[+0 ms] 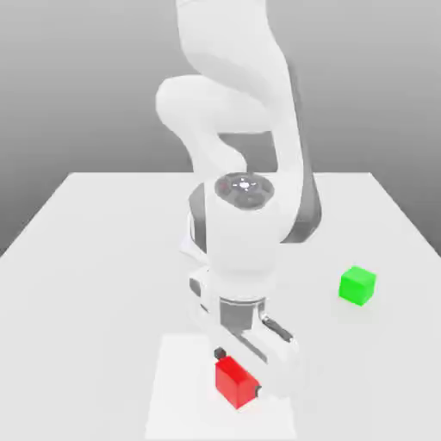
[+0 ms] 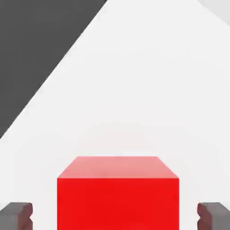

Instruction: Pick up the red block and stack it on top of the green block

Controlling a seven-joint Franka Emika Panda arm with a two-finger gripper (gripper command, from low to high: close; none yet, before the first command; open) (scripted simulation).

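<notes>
We see a flat white bench (image 1: 103, 258) with a plain matte top, set against a grey backdrop. On it rests a red block (image 1: 234, 381) near the front edge in the exterior view, sitting flat with one corner turned toward us, and in the hand view its top face and one side face (image 2: 117, 197) show against the white surface. A green block (image 1: 357, 285) also sits flat on the bench, well apart from the red one, toward the exterior view's right and farther back.
</notes>
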